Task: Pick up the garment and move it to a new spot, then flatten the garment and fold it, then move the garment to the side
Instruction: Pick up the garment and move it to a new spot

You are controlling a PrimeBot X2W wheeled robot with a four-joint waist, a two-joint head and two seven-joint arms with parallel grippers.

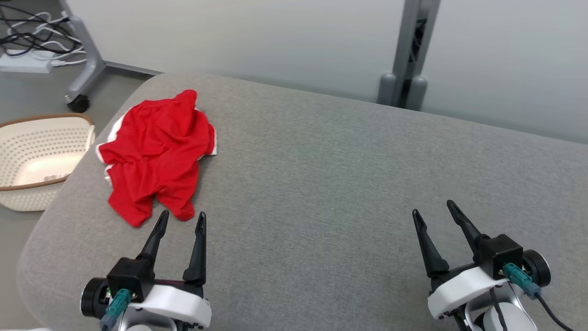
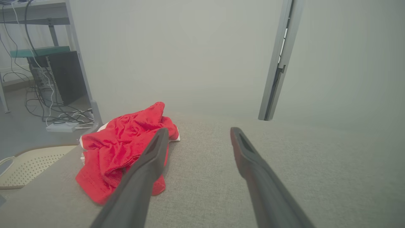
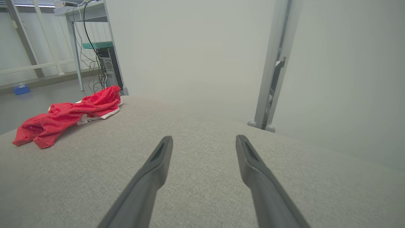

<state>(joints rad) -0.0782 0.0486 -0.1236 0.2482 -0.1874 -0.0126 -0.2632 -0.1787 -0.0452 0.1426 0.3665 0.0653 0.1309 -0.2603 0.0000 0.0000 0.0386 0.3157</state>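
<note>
Left pincer (image 1: 183,213): at your 7 o'clock in the head view, its fingers spread apart and holding nothing. The tips are just beside the garment's near hem, and you cannot tell whether they touch it.
Right pincer (image 1: 432,207): at your 5 o'clock, its fingers also apart and empty, over bare fabric and well apart from the garment.
Worktop (image 1: 321,184): grey woven fabric with rounded corners.
Garment (image 1: 156,151): a red garment with white trim, crumpled. It lies at 10 o'clock on the worktop, near the left edge and straight ahead of your left pincer.
Garment axis: the long axis runs from about 1 o'clock at the far end to 7 o'clock. Two red lobes form the near end, and a raised peak forms the far end.
Basket (image 1: 41,142): cream, perforated, with a brown rim. It stands on the floor at 9 o'clock, beside the worktop's left edge.
Room: a pale wall (image 1: 252,37) lies beyond the worktop. There is a grey post (image 1: 409,50) at 1 o'clock and a stand leg (image 1: 87,59) with loose cables (image 1: 27,27) at 11 o'clock.
</note>
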